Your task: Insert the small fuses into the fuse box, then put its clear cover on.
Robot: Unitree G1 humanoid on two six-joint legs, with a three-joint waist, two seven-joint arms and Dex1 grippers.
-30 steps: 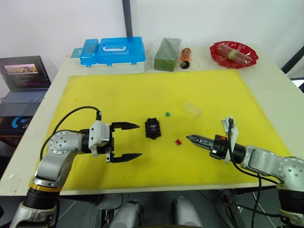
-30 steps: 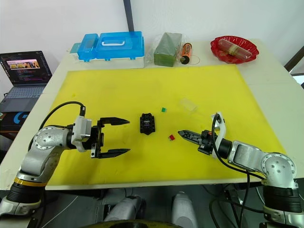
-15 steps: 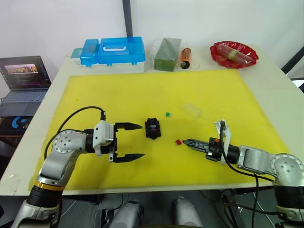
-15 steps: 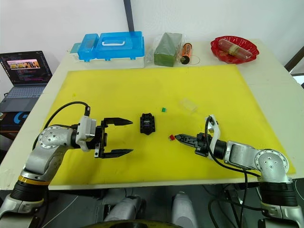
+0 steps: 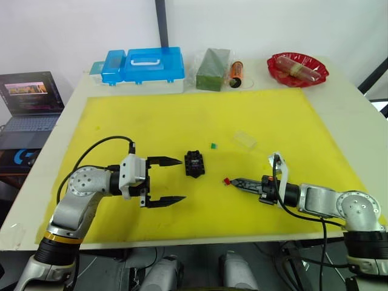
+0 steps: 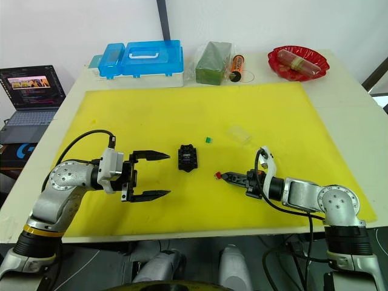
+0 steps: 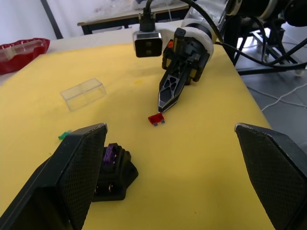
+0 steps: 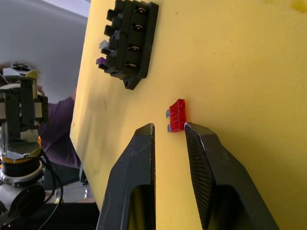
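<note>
The right claw [image 5: 233, 180] lies low over the yellow mat [image 5: 182, 115], its two fingers slightly parted with a narrow gap between them, and its tips sit just beside the red fuse [image 5: 227, 180]. In the right wrist view the red fuse [image 8: 177, 115] lies flat on the mat just off the tip of one finger [image 8: 201, 143], not between the two and not gripped. The left claw [image 5: 173, 180] hovers over the near left part of the mat with its fingers spread wide and nothing between them; it points towards the fuse box [image 5: 194, 163], which sits on the mat near its upper finger, apart from it. In the left wrist view a purple fuse [image 7: 110, 154] already stands in a slot of the fuse box [image 7: 112, 177]. The red fuse lies to the right of the fuse box, near it. Farther back, the green fuse [image 5: 213, 145] lies on the mat beyond the fuse box, and the clear cover [image 5: 245, 139] rests on the mat to the right of the green fuse, well apart from the box. Along the far edge of the worktop [image 5: 351, 109] stand a blue case [image 5: 144, 66] with a white handle, a dark green block [image 5: 213, 68], an orange cylinder [image 5: 236, 73] just beside the block, and a red dish [image 5: 297, 66] at the far right. A laptop [image 5: 30, 103] sits off the worktop's left side.
</note>
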